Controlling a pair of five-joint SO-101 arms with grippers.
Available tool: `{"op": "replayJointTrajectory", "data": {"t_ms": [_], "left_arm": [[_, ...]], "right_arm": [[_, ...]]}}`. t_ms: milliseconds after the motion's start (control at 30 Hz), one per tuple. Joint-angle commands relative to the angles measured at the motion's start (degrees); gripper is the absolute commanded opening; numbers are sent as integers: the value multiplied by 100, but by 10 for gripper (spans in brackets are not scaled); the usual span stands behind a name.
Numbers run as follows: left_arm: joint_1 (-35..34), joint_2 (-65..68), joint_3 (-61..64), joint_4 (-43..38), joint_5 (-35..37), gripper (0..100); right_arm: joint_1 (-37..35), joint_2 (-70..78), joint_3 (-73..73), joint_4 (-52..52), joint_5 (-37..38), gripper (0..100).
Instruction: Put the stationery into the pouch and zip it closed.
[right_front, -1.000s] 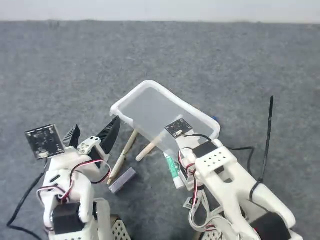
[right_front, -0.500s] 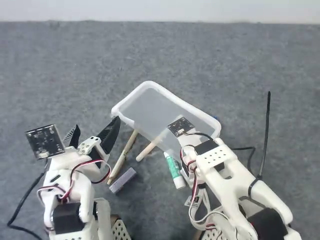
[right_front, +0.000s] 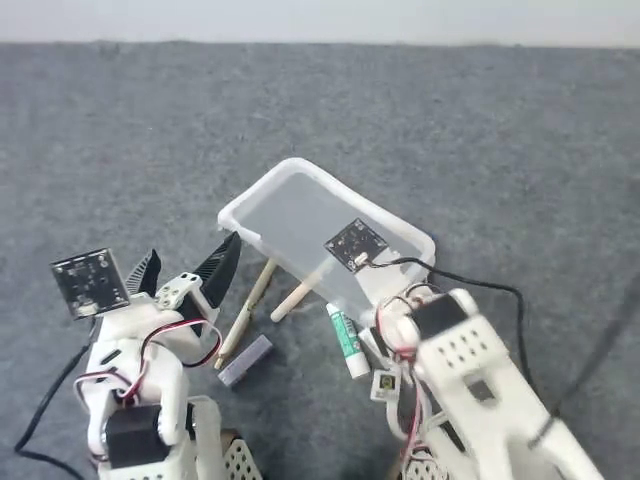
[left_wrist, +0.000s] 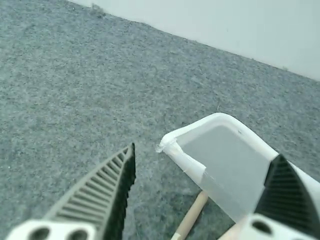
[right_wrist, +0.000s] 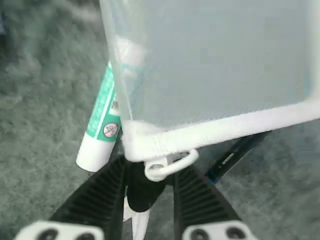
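My right gripper (right_wrist: 148, 172) is pinched on the pouch (right_wrist: 210, 60) at its white, fabric-edged corner, right by the zip ring (right_wrist: 170, 162). My left gripper (left_wrist: 204, 152) stands wide apart and holds nothing, near the pouch's other end. The pouch is translucent and rectangular, tilted over two wooden pencils (right_front: 250, 298) on the fuzzy grey carpet (right_front: 120, 130). A green-and-white glue stick (right_front: 347, 342) and a grey block eraser (right_front: 245, 362) lie beside it.

High camera looking down over carpet (right_front: 450, 120), wrist cameras close, all sharing the pouch (right_front: 300, 215)
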Motion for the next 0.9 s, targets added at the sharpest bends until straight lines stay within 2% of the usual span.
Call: {"op": "replayJointTrajectory", "data": {"t_ms": [0,200,433,633,867], "left_arm": [[-35,-123,-4,-176,35,385],[-35,-123,-13,-176,26,387],[9,-123,-136,-141,26,388],[35,-123,-303,-35,26,388],[862,-123,-541,308,-237,389]], "right_arm": [[4,-1103,-105,22,642,7],[-295,-1859,-132,-374,809,6],[-514,-1886,-132,-1429,809,6],[-637,-1886,-97,-2167,1248,6],[-1112,-1886,-88,-2273,958,6]]}}
